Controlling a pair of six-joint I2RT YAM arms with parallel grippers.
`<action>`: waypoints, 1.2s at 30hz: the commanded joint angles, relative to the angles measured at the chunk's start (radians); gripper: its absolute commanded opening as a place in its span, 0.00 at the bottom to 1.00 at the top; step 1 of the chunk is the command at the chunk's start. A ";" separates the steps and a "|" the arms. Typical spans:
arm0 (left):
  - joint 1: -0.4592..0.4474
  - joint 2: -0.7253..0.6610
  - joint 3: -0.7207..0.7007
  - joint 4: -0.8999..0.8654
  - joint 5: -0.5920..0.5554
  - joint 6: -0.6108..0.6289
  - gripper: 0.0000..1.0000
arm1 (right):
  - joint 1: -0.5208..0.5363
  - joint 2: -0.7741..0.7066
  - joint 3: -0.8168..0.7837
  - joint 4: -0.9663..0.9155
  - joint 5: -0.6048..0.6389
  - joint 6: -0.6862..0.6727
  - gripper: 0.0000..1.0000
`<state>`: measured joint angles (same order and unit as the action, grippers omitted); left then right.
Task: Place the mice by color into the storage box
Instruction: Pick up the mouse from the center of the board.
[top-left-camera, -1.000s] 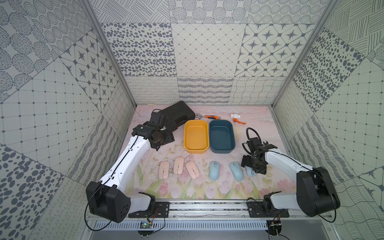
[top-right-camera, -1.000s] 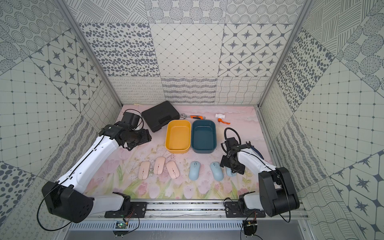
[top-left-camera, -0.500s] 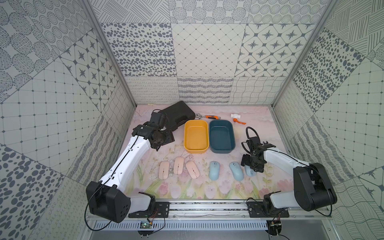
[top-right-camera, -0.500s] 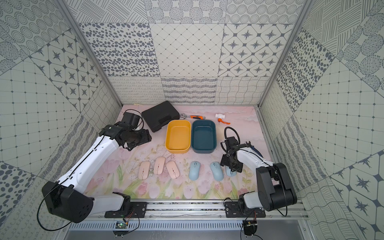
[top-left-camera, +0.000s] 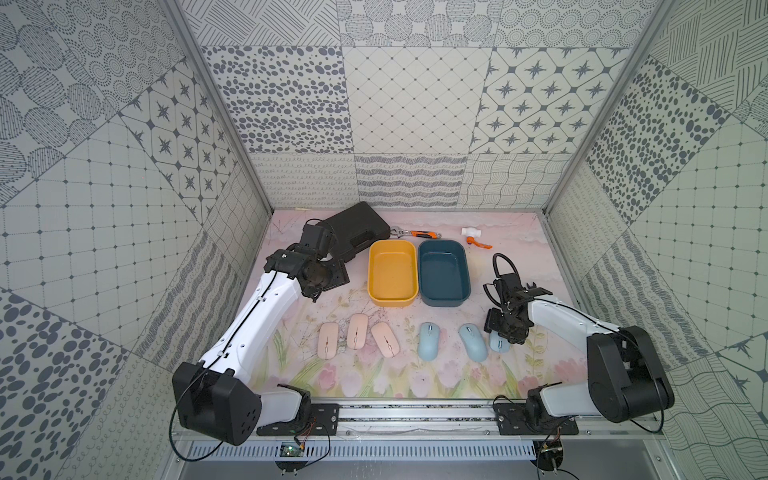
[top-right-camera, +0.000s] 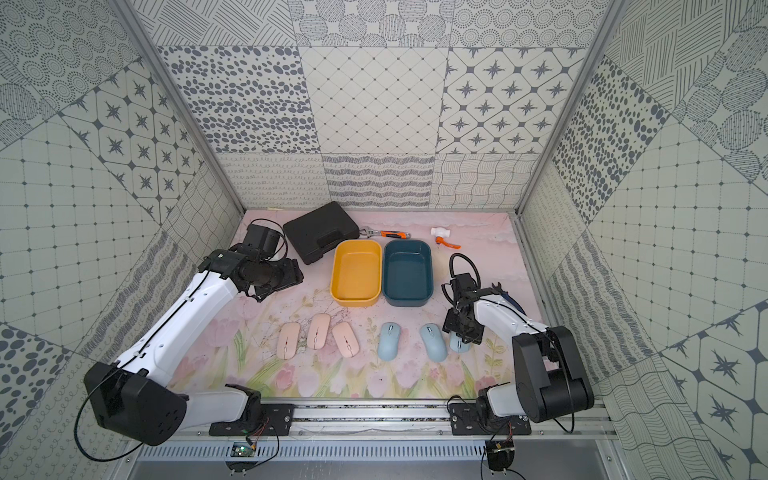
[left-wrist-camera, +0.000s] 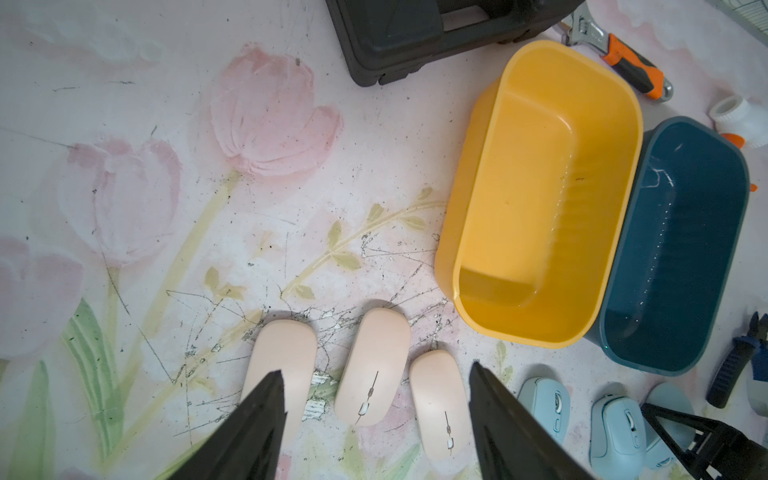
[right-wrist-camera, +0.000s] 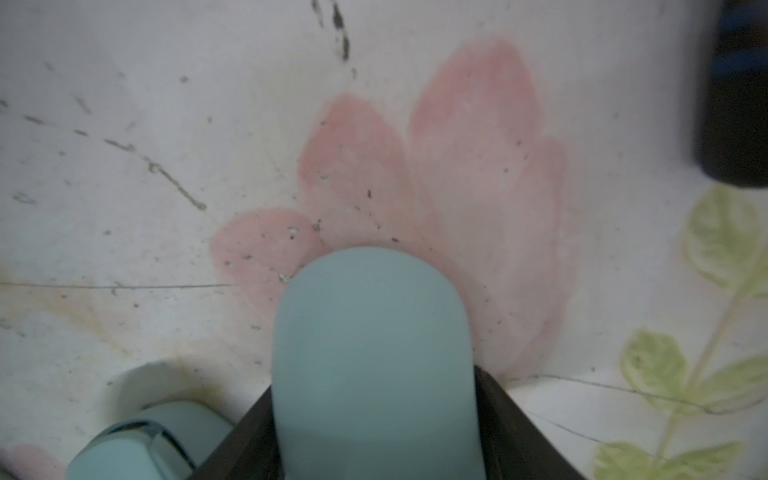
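Patterned grey tiles (top-left-camera: 415, 104) wall in a floral worktop (top-left-camera: 519, 257). Near its middle a yellow box (top-left-camera: 392, 274) and a dark teal box (top-left-camera: 443, 274) stand side by side, touching. All the mice lie on the worktop on the robot's side of the boxes, outside them. Three pink mice (top-left-camera: 357, 331) form a loose row before the yellow box.

The right end effector (top-left-camera: 506, 332) is down over the blue mouse (right-wrist-camera: 370, 332) that lies farthest to the robot's right, before the teal box. In the right wrist view its black fingers (right-wrist-camera: 511, 415) sit tight against both sides of that mouse, which appears to rest on the worktop. The two other blue mice (top-left-camera: 428, 341) lie free beside it.

The left end effector (left-wrist-camera: 376, 370) hangs above the worktop near a black case (top-left-camera: 353, 235). Its fingers are spread apart with nothing between them.
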<state>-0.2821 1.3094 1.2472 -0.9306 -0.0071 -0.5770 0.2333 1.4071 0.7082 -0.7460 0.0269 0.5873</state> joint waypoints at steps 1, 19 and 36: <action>-0.001 0.005 -0.006 -0.004 0.008 -0.014 0.74 | 0.002 0.000 -0.023 0.046 -0.041 0.003 0.63; -0.002 0.011 -0.011 -0.004 0.008 -0.014 0.74 | 0.009 -0.080 -0.006 -0.010 -0.044 -0.002 0.58; -0.001 0.010 -0.017 -0.009 0.012 -0.012 0.74 | 0.011 -0.144 0.087 -0.111 -0.038 -0.021 0.54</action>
<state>-0.2821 1.3197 1.2358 -0.9302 -0.0063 -0.5911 0.2367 1.3094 0.7391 -0.8276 -0.0151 0.5793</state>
